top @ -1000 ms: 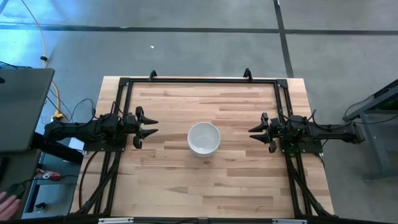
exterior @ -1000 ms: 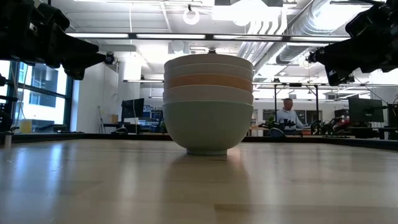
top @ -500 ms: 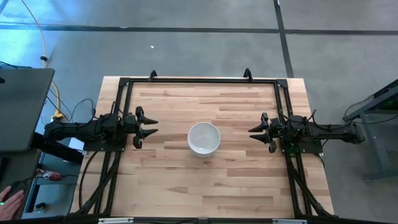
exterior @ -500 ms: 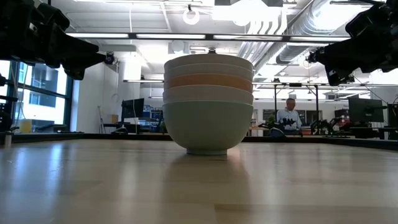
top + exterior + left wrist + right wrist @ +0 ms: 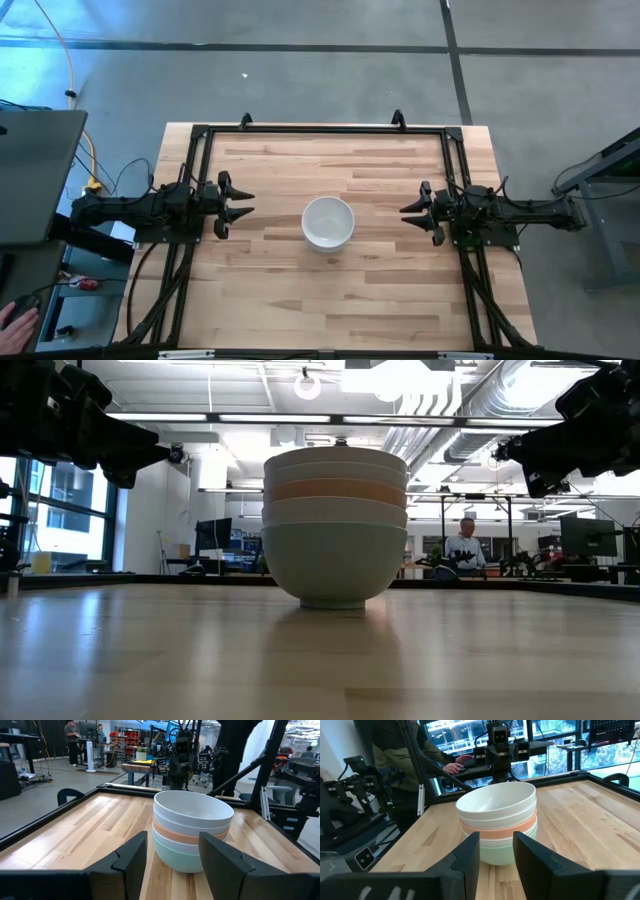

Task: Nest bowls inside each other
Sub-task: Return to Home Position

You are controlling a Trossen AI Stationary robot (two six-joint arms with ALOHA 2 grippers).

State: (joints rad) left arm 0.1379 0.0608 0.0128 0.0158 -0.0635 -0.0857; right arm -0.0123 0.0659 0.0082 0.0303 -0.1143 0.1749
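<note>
All the bowls stand nested in one stack (image 5: 328,221) at the table's middle. The mint green bowl (image 5: 333,563) is lowest, its foot on the wood; above it come a white rim, the salmon-orange rim (image 5: 335,491) and white bowls on top (image 5: 192,810). My left gripper (image 5: 240,203) hovers open above the table to the stack's left. My right gripper (image 5: 412,212) hovers open to the stack's right. Both point at the stack (image 5: 498,827) from a distance and touch nothing.
A black frame (image 5: 320,130) runs along the table's far and side edges. Bare wood lies all round the stack. A person's hand (image 5: 15,322) shows beyond the table's left side, at a desk. People stand in the room behind (image 5: 462,545).
</note>
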